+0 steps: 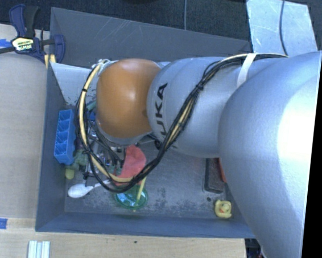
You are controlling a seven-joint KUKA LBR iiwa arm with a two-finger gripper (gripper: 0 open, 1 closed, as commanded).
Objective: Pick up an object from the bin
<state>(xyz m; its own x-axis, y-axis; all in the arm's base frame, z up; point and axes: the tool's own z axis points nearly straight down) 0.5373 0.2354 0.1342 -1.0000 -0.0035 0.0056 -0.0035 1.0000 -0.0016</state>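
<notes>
Arm (264,125): large rounded casings in pale silver-grey, smooth and glossy, with a seam where the narrower casing met the broader one. Marking: black block letters (161,109) ran along the narrower casing and were partly crossed by cabling. Wrist cover (124,99): domed, orange-brown, smooth, with a soft sheen. Cable bundle (194,95): black with a yellow strand, laid along the outside of the casing, bound by a white strap (246,68) and looped below the cover. Yellow cable (84,103): curved round the cover's left edge. Beneath the cover were dark metal fittings (102,151) among tangled wires; their detail could not be made out.
</notes>
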